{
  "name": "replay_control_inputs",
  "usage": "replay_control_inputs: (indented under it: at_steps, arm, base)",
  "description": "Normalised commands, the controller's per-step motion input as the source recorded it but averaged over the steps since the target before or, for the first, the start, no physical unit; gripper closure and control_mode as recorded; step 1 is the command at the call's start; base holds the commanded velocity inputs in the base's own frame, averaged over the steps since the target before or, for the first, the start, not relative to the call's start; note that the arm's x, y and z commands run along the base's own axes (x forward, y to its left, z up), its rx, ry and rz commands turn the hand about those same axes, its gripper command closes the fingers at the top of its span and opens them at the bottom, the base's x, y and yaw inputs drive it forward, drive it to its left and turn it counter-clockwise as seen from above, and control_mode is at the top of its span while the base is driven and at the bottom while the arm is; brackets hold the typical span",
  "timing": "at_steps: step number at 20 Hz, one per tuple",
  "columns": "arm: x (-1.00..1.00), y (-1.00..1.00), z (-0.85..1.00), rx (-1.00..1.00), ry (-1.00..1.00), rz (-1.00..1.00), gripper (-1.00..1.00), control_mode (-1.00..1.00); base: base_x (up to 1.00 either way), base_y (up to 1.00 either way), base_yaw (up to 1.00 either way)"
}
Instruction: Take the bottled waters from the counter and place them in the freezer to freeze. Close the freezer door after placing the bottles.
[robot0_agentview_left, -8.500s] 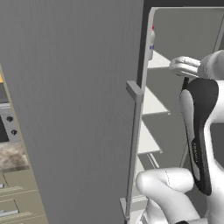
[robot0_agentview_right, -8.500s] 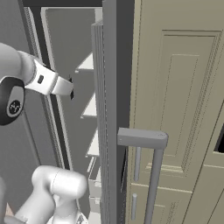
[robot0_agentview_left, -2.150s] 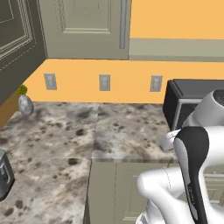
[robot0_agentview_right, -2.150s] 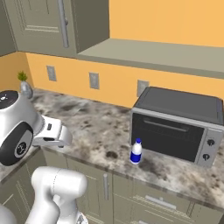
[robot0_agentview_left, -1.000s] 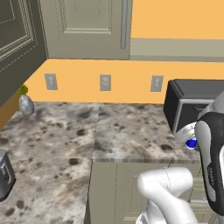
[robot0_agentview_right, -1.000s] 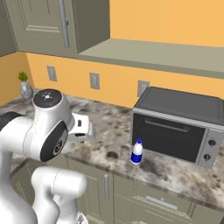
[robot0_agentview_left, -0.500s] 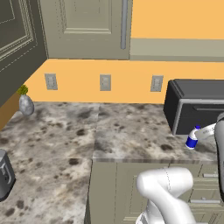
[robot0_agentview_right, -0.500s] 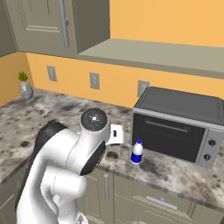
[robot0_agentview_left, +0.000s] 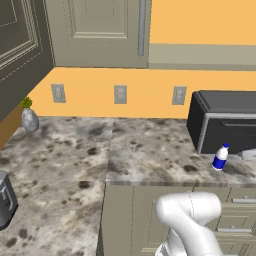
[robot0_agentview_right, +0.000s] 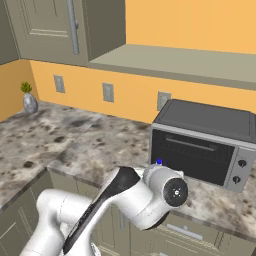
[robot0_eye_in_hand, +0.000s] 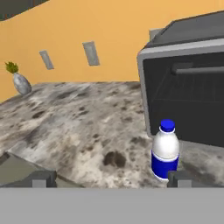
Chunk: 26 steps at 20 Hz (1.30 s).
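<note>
A stubby blue-capped bottled water (robot0_eye_in_hand: 165, 151) with a blue label band stands upright on the speckled counter (robot0_eye_in_hand: 83, 122), just in front of the toaster oven's glass door. My gripper (robot0_eye_in_hand: 110, 178) is open and empty, hovering low near the counter's front edge. Its right fingertip (robot0_eye_in_hand: 179, 176) is just in front of the bottle's base, so the bottle is off to the right of the gap. The same bottle (robot0_agentview_left: 220, 157) shows at the right in the left base view. In the right base view its blue cap (robot0_agentview_right: 159, 162) peeks over my arm. The freezer and its door are out of view.
A dark toaster oven (robot0_agentview_right: 202, 142) stands right behind the bottle against the orange wall. A small vase with a plant (robot0_agentview_left: 29, 119) sits far left at the wall. A dark appliance (robot0_agentview_left: 5, 200) stands at the near left on the counter (robot0_agentview_left: 75, 150). Beige wall cabinets hang above.
The arm has swung from the left across the counter to the right, bringing the hand low in front of the bottle. The bottle has not moved. The jaws stay open.
</note>
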Motion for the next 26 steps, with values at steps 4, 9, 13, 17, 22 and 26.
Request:
replay_control_inputs:
  at_steps: [4, 9, 13, 17, 22, 26]
  arm:
    - [0.12, -0.51, -0.54, 0.08, -0.25, 0.01, -1.00, -1.00]
    - [0.04, -0.32, -0.41, 0.00, -0.36, 0.02, -1.00, -1.00]
    - [0.05, -0.27, -0.34, 0.00, -0.35, 0.00, -1.00, -1.00]
    - [0.23, -0.13, -0.23, -0.04, 0.00, 0.00, -1.00, -1.00]
    - [0.30, -0.01, -0.08, -0.01, -0.02, 0.00, -1.00, -1.00]
    - [0.17, 0.00, -0.13, 0.00, -0.02, 0.00, -1.00, -1.00]
  base:
    - [0.00, 0.00, 0.00]
    - [0.00, 0.00, 0.00]
    - [0.00, 0.00, 0.00]
    - [0.00, 0.00, 0.00]
    - [0.00, 0.00, 0.00]
    - [0.00, 0.00, 0.00]
